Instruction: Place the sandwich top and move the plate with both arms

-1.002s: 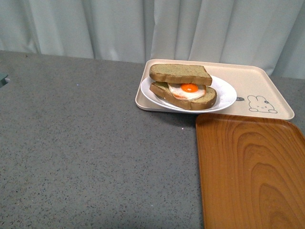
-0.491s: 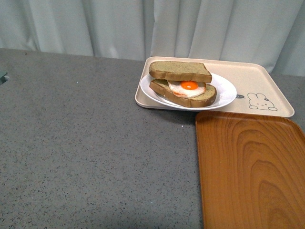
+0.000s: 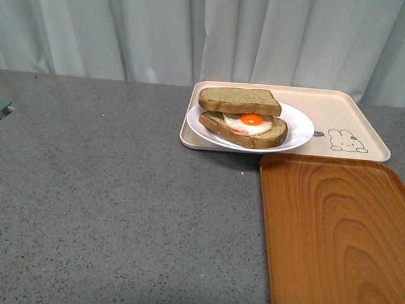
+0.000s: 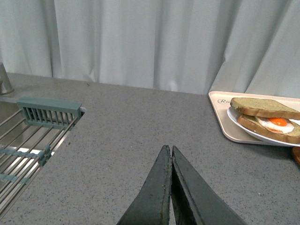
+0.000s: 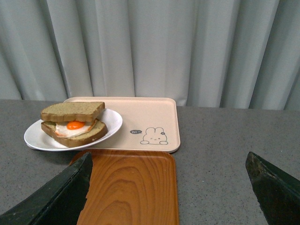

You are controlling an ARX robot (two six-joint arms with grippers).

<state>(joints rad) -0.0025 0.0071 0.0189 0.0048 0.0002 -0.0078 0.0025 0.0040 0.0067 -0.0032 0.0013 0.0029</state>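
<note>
While neither arm shows in my front view, the sandwich top [image 3: 239, 100] lies on the egg slice [image 3: 243, 129], on the plate [image 3: 297, 126], which sits on the rabbit-print tray [image 3: 342, 114] at the far side of the bench [image 3: 114, 190]. My left tool [image 4: 169, 187] has its fingers pressed together, empty, well short of the plate and off to its left. My right tool [image 5: 173, 187] is spread wide, empty, hanging over the wood-grain tray [image 5: 129, 187], the plate beyond it.

pale pleated curtain [image 3: 190, 38] hangs behind a speckled grey countertop [image 3: 114, 202].
</note>
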